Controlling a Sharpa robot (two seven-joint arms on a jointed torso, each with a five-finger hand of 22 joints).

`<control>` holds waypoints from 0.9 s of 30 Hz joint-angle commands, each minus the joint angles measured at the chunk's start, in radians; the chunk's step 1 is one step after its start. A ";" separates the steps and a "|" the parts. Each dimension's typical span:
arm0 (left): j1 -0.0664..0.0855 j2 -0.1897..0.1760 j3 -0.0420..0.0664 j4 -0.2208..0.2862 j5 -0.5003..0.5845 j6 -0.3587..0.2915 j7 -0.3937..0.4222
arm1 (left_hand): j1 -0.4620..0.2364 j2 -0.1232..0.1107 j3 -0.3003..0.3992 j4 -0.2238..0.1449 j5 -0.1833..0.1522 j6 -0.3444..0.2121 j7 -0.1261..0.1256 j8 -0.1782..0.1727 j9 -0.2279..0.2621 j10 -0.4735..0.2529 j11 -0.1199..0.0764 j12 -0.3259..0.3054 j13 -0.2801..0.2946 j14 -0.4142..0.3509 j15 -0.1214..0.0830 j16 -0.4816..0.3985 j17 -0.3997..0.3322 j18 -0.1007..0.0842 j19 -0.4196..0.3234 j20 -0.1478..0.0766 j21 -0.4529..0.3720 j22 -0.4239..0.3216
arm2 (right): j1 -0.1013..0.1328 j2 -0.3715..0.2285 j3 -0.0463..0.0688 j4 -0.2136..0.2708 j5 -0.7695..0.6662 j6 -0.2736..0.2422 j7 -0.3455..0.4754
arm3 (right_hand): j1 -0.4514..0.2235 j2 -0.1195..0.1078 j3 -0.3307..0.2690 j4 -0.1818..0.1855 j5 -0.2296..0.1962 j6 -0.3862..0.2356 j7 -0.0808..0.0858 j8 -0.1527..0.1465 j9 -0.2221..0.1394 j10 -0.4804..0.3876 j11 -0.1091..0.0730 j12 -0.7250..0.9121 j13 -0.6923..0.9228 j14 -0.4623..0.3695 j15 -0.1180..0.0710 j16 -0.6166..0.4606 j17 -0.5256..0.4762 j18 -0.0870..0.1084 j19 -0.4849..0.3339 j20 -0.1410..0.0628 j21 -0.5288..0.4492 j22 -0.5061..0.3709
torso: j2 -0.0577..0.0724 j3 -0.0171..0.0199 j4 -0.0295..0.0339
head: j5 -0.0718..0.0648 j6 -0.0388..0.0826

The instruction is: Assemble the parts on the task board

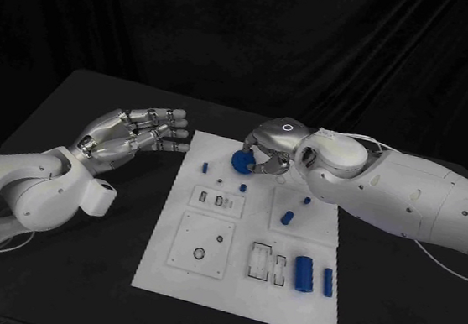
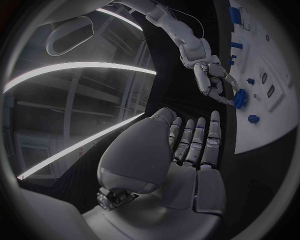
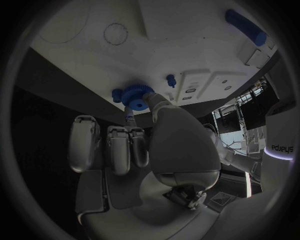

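Gear-like blue part (image 1: 242, 161), round and toothed at the rim, sits at the far edge of the task board (image 1: 236, 303), pinched between the fingers of the right hand (image 1: 271, 151). From the right wrist view the thumb lies against the toothed disc (image 3: 134, 94) and fingertips close on it from the other side; whether it rests on the board or is lifted just off it, I cannot tell.

Other blue parts on the white plate, counted from the head view: one small peg (image 1: 205, 167) near the far left corner, one small peg (image 1: 242, 186) just nearer than the gear, one small piece (image 1: 307, 200) right of centre, one short cylinder (image 1: 288, 218) below that, one thicker cylinder (image 1: 304, 274) and one thin rod (image 1: 328, 283) side by side near the right edge, lying flat. Seven blue parts with the gear.

Board also carries four square insets with slots and holes, two far, two near.

Left hand (image 1: 135, 134) hovers over the black surface (image 1: 89, 290) just beside the board's far left corner, fingers spread and straight, palm turned inward, holding nothing, touching nothing.
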 commanded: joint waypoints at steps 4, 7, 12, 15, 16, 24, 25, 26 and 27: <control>-0.001 0.002 0.001 0.000 -0.001 0.016 0.009 | 0.008 0.000 0.005 0.000 -0.005 -0.008 -0.001 -0.002 -0.001 -0.007 0.000 0.005 0.002 -0.005 0.000 -0.001 0.001 -0.001 -0.007 0.001 -0.005 -0.001 | 0.000 0.002 0.000 -0.010 0.000 0.020 0.002 | -0.017 -0.003 0.020 0.001 -0.015 -0.050 0.006 0.000 0.154 0.106 0.009 0.004 0.263 0.106 0.013 0.003 0.263 0.004 -0.008 0.009 -0.012 0.116 | 0.000 0.0000 -0.0019 | 0.000 -0.003; -0.001 0.003 0.001 0.000 -0.001 0.017 0.009 | 0.008 0.000 0.005 0.000 -0.005 -0.008 -0.001 -0.002 -0.001 -0.007 0.000 0.005 0.002 -0.005 0.000 -0.001 0.001 -0.001 -0.007 0.001 -0.005 -0.001 | 0.000 0.001 0.000 -0.008 0.000 0.022 0.002 | -0.023 -0.009 0.025 0.002 -0.035 -0.079 0.009 -0.030 0.142 0.106 0.012 0.004 0.263 0.106 0.016 0.003 0.263 0.005 -0.010 0.011 -0.016 0.116 | 0.001 0.0005 -0.0003 | -0.002 -0.003; -0.001 0.004 0.001 -0.001 -0.001 0.017 0.009 | 0.007 0.000 0.007 -0.001 -0.006 -0.011 -0.001 -0.002 -0.001 -0.009 0.000 0.006 0.002 -0.006 0.000 0.000 0.001 -0.001 -0.008 0.001 -0.006 -0.001 | 0.000 -0.003 0.000 -0.002 0.000 0.029 0.003 | -0.032 -0.015 0.033 -0.002 -0.068 -0.166 0.005 -0.102 0.098 0.106 0.011 0.004 0.263 0.104 0.015 -0.004 0.257 0.008 -0.017 0.013 -0.032 0.111 | 0.000 0.0011 -0.0017 | -0.002 -0.004; -0.001 0.003 0.001 -0.001 -0.001 0.017 0.008 | 0.007 0.000 0.007 -0.001 -0.006 -0.011 -0.001 -0.002 -0.001 -0.009 -0.001 0.006 0.002 -0.007 0.001 0.000 0.001 -0.001 -0.008 0.001 -0.007 -0.001 | 0.000 -0.005 0.000 0.002 0.000 0.030 0.005 | -0.034 -0.015 0.032 -0.006 -0.077 -0.202 0.000 -0.130 0.075 0.106 0.007 0.004 0.263 0.104 0.013 -0.003 0.258 0.009 -0.018 0.011 -0.036 0.112 | 0.000 0.0010 -0.0038 | 0.001 -0.005; -0.001 0.003 0.001 -0.001 -0.001 0.018 0.008 | 0.007 0.000 0.007 -0.001 -0.006 -0.011 -0.001 -0.002 -0.001 -0.009 -0.001 0.006 0.002 -0.007 0.001 0.000 0.001 -0.001 -0.008 0.001 -0.007 -0.001 | 0.000 -0.006 0.000 0.003 0.000 0.030 0.005 | -0.035 -0.015 0.032 -0.007 -0.081 -0.210 -0.001 -0.136 0.069 0.106 0.006 0.004 0.263 0.106 0.013 0.001 0.261 0.008 -0.018 0.011 -0.036 0.113 | 0.000 0.0006 -0.0048 | 0.002 -0.005; -0.001 0.003 0.001 -0.001 -0.001 0.019 0.007 | 0.007 0.000 0.007 -0.001 -0.006 -0.011 -0.001 -0.002 -0.001 -0.009 -0.001 0.006 0.002 -0.007 0.001 0.000 0.001 -0.001 -0.008 0.001 -0.007 -0.001 | 0.000 -0.013 0.000 0.012 0.000 0.023 0.011 | -0.039 -0.012 0.023 -0.012 -0.130 -0.351 -0.022 -0.162 0.000 0.106 -0.008 0.004 0.263 0.105 0.003 -0.001 0.260 0.011 -0.022 0.003 -0.047 0.111 | 0.000 0.0006 -0.0061 | 0.003 -0.006; -0.001 0.003 0.001 -0.001 -0.001 0.019 0.007 | 0.007 0.000 0.007 -0.001 -0.006 -0.011 -0.001 -0.002 -0.001 -0.009 -0.001 0.006 0.002 -0.007 0.001 0.000 0.001 -0.001 -0.008 0.001 -0.007 -0.001 | 0.000 -0.015 0.000 0.013 0.000 0.020 0.013 | -0.039 -0.012 0.023 -0.012 -0.130 -0.352 -0.022 -0.162 -0.001 0.106 -0.008 0.004 0.263 0.104 0.003 -0.002 0.259 0.011 -0.023 0.003 -0.049 0.110 | 0.000 0.0006 -0.0053 | 0.003 -0.006; -0.001 0.002 0.001 -0.001 -0.001 0.019 0.007 | 0.007 0.000 0.007 -0.001 -0.006 -0.011 -0.001 -0.002 -0.001 -0.009 -0.001 0.006 0.002 -0.007 0.001 0.000 0.001 -0.001 -0.008 0.001 -0.007 -0.001 | 0.000 -0.019 0.000 0.016 0.000 0.014 0.014 | -0.039 -0.012 0.023 -0.012 -0.130 -0.352 -0.022 -0.162 -0.001 0.106 -0.008 0.004 0.263 0.104 0.003 -0.002 0.259 0.011 -0.023 0.003 -0.049 0.110 | -0.001 0.0006 -0.0049 | 0.002 -0.007; -0.001 0.002 0.001 -0.001 -0.001 0.019 0.007 | 0.007 0.000 0.007 -0.001 -0.006 -0.011 -0.001 -0.002 -0.001 -0.009 -0.001 0.006 0.002 -0.007 0.001 0.000 0.001 -0.001 -0.008 0.001 -0.007 -0.001 | 0.000 -0.023 0.000 0.018 0.000 0.008 0.016 | -0.039 -0.010 0.024 -0.012 -0.131 -0.341 -0.022 -0.159 0.002 0.106 -0.008 0.004 0.263 0.104 0.003 -0.003 0.258 0.011 -0.024 0.003 -0.050 0.110 | -0.001 0.0006 -0.0047 | 0.002 -0.006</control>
